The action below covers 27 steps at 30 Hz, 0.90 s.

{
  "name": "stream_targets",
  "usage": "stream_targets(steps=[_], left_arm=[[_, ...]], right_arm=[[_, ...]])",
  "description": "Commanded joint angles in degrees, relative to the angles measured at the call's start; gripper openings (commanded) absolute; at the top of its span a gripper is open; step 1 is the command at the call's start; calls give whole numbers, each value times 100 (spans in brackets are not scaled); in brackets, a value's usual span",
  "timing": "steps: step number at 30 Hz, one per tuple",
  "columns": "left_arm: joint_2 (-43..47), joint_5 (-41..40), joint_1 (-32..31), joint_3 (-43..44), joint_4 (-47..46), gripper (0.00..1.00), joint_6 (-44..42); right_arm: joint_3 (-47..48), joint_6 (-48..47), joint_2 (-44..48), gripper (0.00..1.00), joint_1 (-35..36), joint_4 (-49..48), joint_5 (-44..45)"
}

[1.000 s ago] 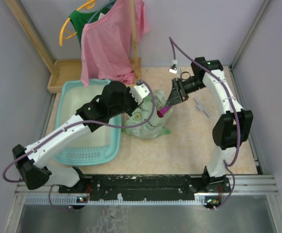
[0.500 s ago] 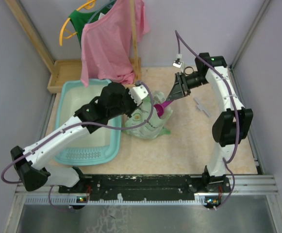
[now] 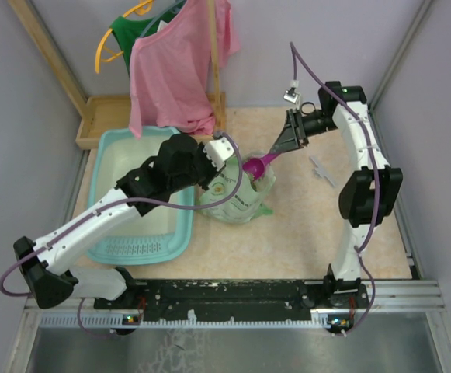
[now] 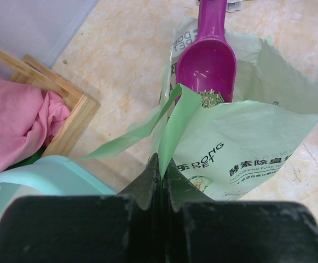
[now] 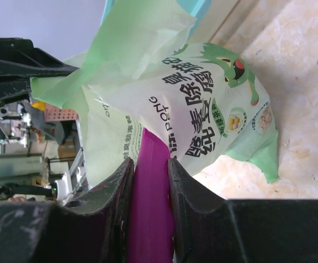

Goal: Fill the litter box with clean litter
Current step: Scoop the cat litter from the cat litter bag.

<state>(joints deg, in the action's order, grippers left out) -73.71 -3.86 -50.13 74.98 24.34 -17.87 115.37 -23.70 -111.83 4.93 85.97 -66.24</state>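
Some parts hidden: the far right corner of the litter box is covered by the left arm in the top view, and only a piece of teal rim is seen low in the left wrist view. Whether the bag touches the box's right wall cannot be told.
Tray look: light-teal, rectangular with rounded corners, whitish inside, a slotted grille strip at the near end; it is set on the left of the table, just near of the wooden tray.
Granules: the clean litter is seen as a small olive-green clump in the bowl of the scoop; whatever lies deeper in the bag is screened by the bag's wall.
Scoop: magenta, its bowl placed in the bag's open mouth, its handle slanted up to the far right.
Bag: the bag is pale green and printed, stood upright just right of the box.
Left fingers: the left gripper is pinched fully together on a flap of the bag's top edge.
Right fingers: the right gripper is partly closed, both fingers pressed against the scoop's handle.
Beyond: a pink garment is hung over the far left; a small grey item on the right is too small to make out.
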Motion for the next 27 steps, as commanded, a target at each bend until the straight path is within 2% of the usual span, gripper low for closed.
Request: stream_targets(steps=[1,6,14,17,27], left_arm=[[437,-162,-41,184,-843,0,55],[396,-163,-43,166,-843,2,48],[302,-142,-41,214,-869,13,20],[280,-140,-41,236,-884,21,20],[219,-30,-52,254,-913,29,45]], right_arm=[[252,54,56,0,-223,-19,-510],[142,67,259,0,-249,-20,-684],[-54,94,651,0,-352,-22,-798],[-172,98,813,0,-446,-19,-814],[-420,85,1075,0,-571,-19,-848]])
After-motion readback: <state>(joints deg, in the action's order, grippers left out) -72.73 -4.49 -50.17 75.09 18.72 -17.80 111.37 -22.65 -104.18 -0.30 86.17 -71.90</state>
